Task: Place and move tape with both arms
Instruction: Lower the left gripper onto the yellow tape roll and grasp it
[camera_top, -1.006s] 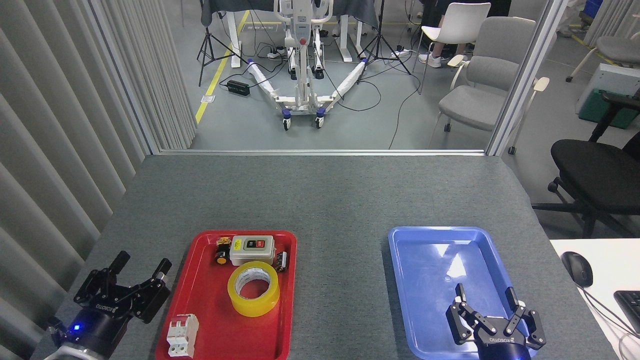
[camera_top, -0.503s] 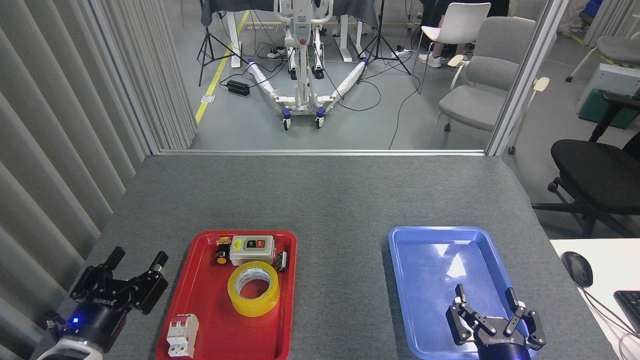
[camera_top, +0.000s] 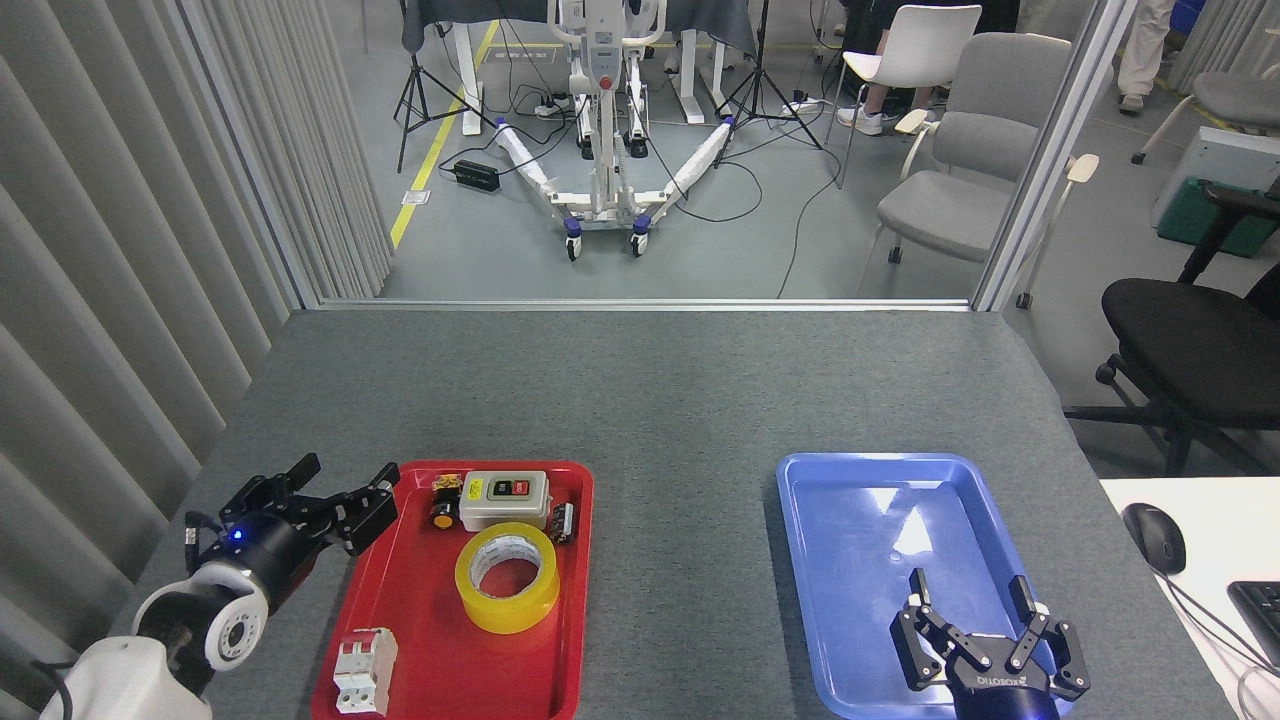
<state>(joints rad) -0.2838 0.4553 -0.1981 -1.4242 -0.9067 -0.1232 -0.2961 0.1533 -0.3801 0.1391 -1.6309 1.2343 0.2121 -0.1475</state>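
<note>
- Lying flat in the red tray (camera_top: 420, 640), the tape (camera_top: 507, 577) shows its white printed core facing up; it sits just at 6 o'clock from the grey switch box (camera_top: 504, 500) and close to the small dark part (camera_top: 562, 522) at 1 o'clock
- Hovering at the tray's 10 o'clock corner, the left gripper (camera_top: 345, 480) has its black fingers spread apart and holds nothing; a blue light glows on its body; the tape lies toward 4 o'clock from it, apart from the fingers
- Over the near end of the blue tray (camera_top: 800, 560), the right gripper (camera_top: 975, 610) stands with its fingers splayed wide and empty; it is well apart from the tape, which lies at 9 o'clock from it
- A white and red circuit breaker (camera_top: 364, 670) rests in the red tray at 7 o'clock from the tape; a yellow and black button (camera_top: 443, 500) sits beside the switch box at its 9 o'clock side
- Both trays rest on the grey surface (camera_top: 650, 400), the blue one at 3 o'clock from the red; a black mouse (camera_top: 1153, 537) lies on the white desk at far 3 o'clock
</note>
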